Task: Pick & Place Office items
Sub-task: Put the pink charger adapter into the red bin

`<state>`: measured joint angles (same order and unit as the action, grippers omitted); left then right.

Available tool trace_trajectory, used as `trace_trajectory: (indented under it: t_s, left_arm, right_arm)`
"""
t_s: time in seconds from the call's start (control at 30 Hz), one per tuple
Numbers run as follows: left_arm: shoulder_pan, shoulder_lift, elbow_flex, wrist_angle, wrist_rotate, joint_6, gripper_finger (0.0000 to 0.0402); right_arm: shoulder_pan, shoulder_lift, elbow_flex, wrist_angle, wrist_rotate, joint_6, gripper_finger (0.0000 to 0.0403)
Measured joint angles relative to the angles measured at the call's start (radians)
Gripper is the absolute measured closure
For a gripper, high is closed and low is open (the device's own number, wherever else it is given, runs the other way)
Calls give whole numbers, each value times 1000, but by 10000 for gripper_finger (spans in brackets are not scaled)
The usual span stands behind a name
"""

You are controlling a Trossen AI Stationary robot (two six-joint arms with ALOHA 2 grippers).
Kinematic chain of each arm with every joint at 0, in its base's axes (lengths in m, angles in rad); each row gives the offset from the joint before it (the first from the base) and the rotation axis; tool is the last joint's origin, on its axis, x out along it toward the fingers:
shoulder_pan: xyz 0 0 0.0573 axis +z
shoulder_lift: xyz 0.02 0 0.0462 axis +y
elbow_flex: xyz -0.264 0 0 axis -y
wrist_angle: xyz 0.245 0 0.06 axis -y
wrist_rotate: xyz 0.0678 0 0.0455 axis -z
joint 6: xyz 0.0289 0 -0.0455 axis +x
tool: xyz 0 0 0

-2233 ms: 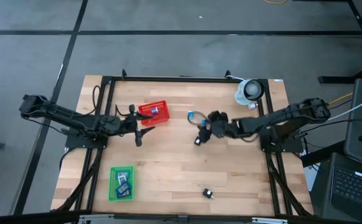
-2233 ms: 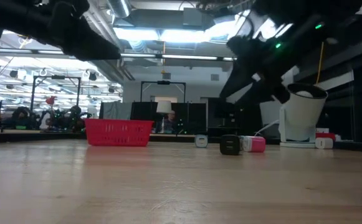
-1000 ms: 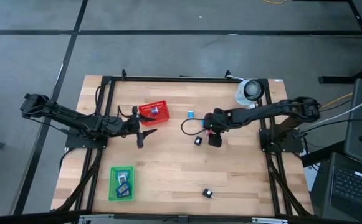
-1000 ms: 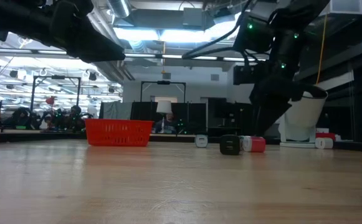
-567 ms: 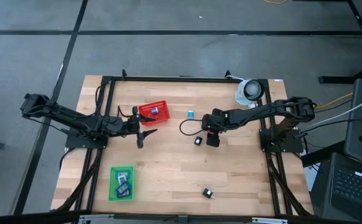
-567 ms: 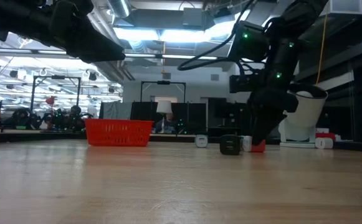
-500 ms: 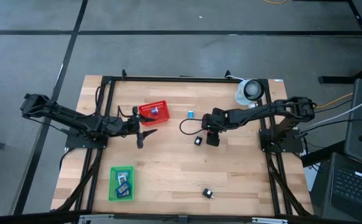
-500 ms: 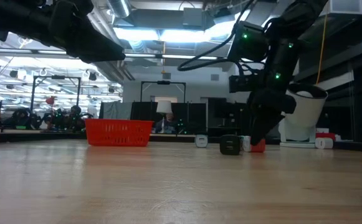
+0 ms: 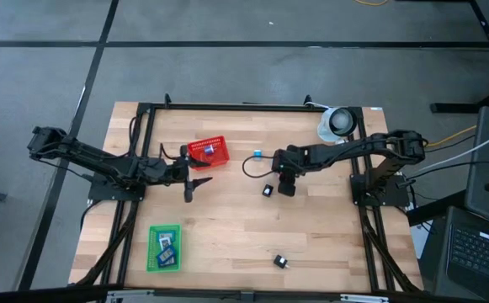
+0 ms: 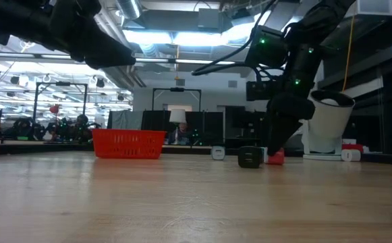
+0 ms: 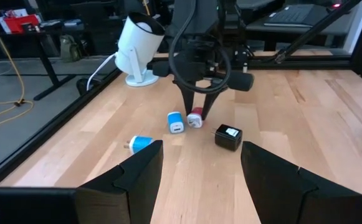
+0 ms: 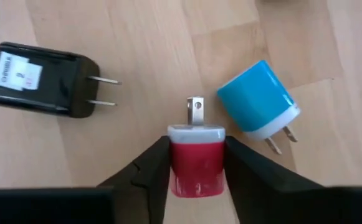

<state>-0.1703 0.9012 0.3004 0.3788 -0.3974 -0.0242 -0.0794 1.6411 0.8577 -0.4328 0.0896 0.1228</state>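
A small red charger plug (image 12: 196,158) lies on the wooden table (image 9: 227,227) near its middle, with my right gripper (image 12: 196,143) shut on it from above. Beside it lie a blue-and-white plug (image 12: 258,107) and a black adapter (image 12: 40,78). Another blue plug (image 9: 258,155) lies farther back, and a second black adapter (image 9: 281,262) lies near the front edge. My left gripper (image 11: 202,148) hangs open with nothing in it, near the red basket (image 9: 208,152). My right gripper pinches the red plug's two opposite sides (image 12: 176,163) between its two fingers. The fingers (image 11: 187,99) come from above and point down. The plug lies on the table, its metal prongs (image 12: 195,109) pointing away from the fingers.
A green tray (image 9: 164,247) holding small items sits at the front left. A white lamp-like device (image 9: 337,124) stands at the back right corner. A dark cable (image 9: 248,168) loops beside the right arm. Bare wood lies between the tray and the front adapter.
My right gripper has come down over the red plug, shifting slightly toward the table's right, and its fingers have closed onto the plug's sides. The plug has stayed on the table.
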Motion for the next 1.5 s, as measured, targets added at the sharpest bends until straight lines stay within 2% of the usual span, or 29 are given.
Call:
trace_trajectory:
  t_s: [0.2, 0.33, 0.47, 0.7, 1.0, 1.07, 1.33, 1.5]
  left_arm:
    - [0, 0, 0, -29, 0, -8, 190]
    - [0, 0, 0, -31, 0, -8, 190]
    - [0, 0, 0, -39, 0, -8, 190]
    - [0, 0, 0, -39, 0, -8, 190]
    - [0, 0, 0, -42, 0, -8, 190]
    - [0, 0, 0, -42, 4, -8, 190]
    - [0, 0, 0, -43, 6, -8, 190]
    - [0, 0, 0, -43, 7, -8, 190]
  right_arm:
    - [0, 1, -1, -1, -35, 1, 198]
    - [1, 1, -1, 0, -46, 10, 187]
    - [1, 1, -1, 2, -53, 7, 207]
    - [1, 33, 3, 19, -75, 12, 285]
    - [0, 43, 3, 91, -113, 23, 286]
    - [0, 32, 16, 64, -124, 26, 286]
    - [-1, 6, 208, 24, -127, -55, 286]
    - [-23, 5, 332, 38, -71, -130, 286]
